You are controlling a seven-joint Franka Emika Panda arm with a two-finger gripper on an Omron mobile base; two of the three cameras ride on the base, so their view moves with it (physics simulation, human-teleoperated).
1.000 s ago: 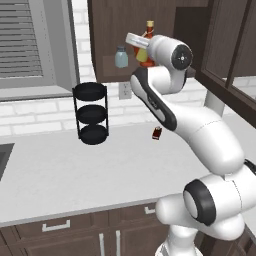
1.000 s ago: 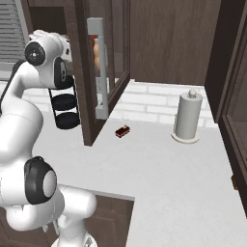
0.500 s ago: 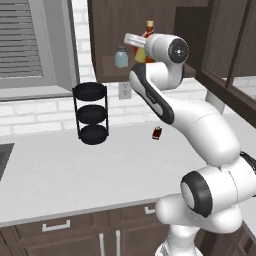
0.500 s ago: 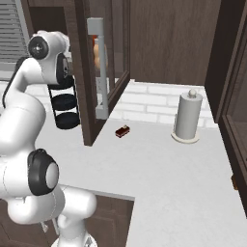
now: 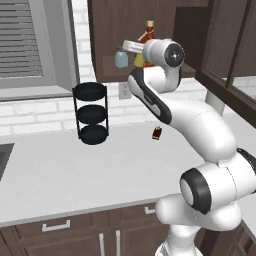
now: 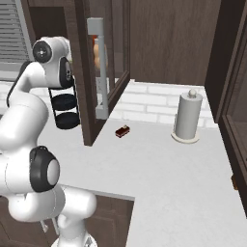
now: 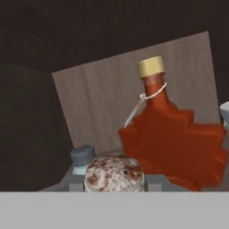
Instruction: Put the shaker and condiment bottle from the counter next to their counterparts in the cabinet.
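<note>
A: How far along is it?

B: The arm is raised to the cabinet (image 5: 120, 30). On its shelf, just left of the red maple-leaf bottle (image 7: 172, 143), stands the pale blue-grey shaker (image 5: 120, 58), with the yellow-green shaker (image 5: 139, 61) held in the gripper right beside it.

A: And the hand?

B: Clenched. The speckled cap (image 7: 115, 173) close before its camera suggests it is gripping the shaker, not yet let go.

A: The condiment bottle?

B: An orange shape (image 6: 100, 55) shows behind the cabinet's glass door, perhaps it, so I judge the job nearly finished. On the counter (image 5: 60, 165) there is a small dark red object (image 5: 157, 133).

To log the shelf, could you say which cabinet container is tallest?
The red maple-leaf bottle, with its tan cap well above the grey-capped shaker.
</note>
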